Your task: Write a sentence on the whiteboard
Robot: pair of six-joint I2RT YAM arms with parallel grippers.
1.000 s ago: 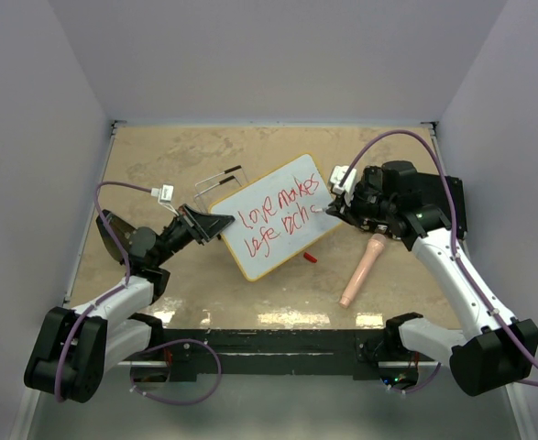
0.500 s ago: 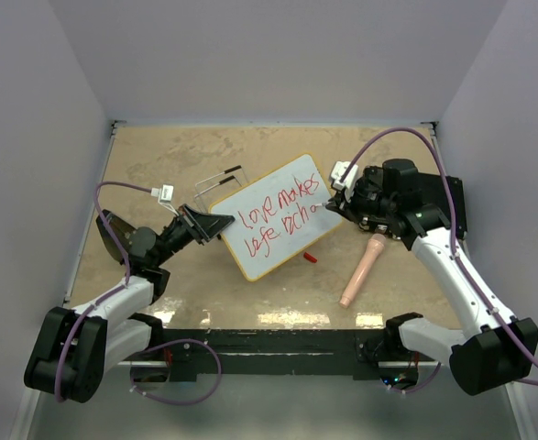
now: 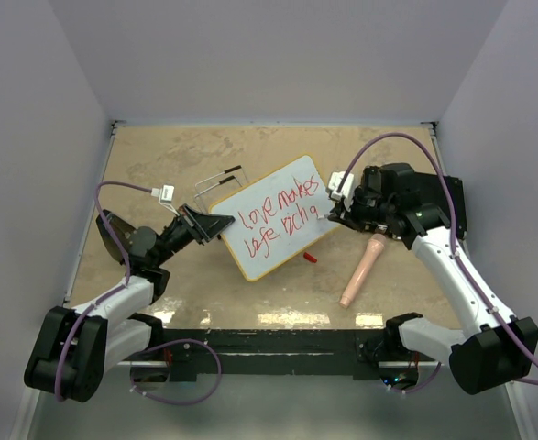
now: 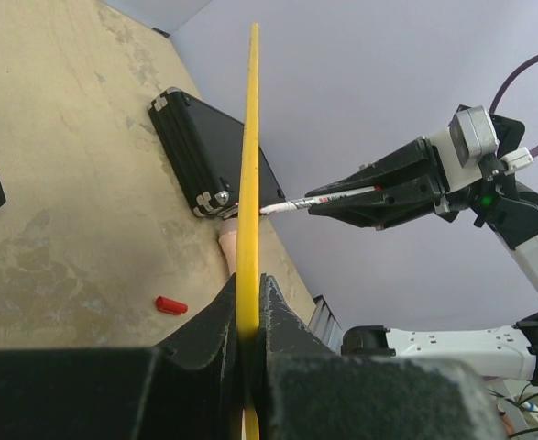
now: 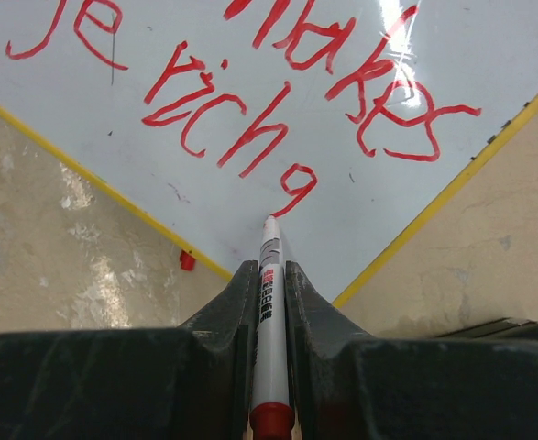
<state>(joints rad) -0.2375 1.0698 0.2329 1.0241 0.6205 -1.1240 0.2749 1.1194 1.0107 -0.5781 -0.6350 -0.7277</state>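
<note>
The whiteboard [image 3: 291, 186] with its yellow rim is held tilted above the table, and my left gripper [image 3: 215, 225] is shut on its left edge. Seen edge-on in the left wrist view, the rim [image 4: 248, 165] sits clamped in my left gripper [image 4: 248, 302]. The sentence [image 3: 278, 218] runs in red across two lines, reading about "love makes life rich". My right gripper [image 5: 269, 268] is shut on a white marker [image 5: 269, 275] with a red end. Its tip touches the board [image 5: 488, 46] at the tail of a red loop after "rich".
A red marker cap [image 3: 311, 258] lies on the table below the board. A pink handle-shaped object [image 3: 360, 270] lies to the right of it. A black case [image 4: 209, 151] sits under the right arm. Thin wire pieces [image 3: 218, 179] lie behind the board.
The right gripper moved the marker tip slightly left and down on the board, and a red loop like a "9" now follows "rich". The left arm and board held still.
</note>
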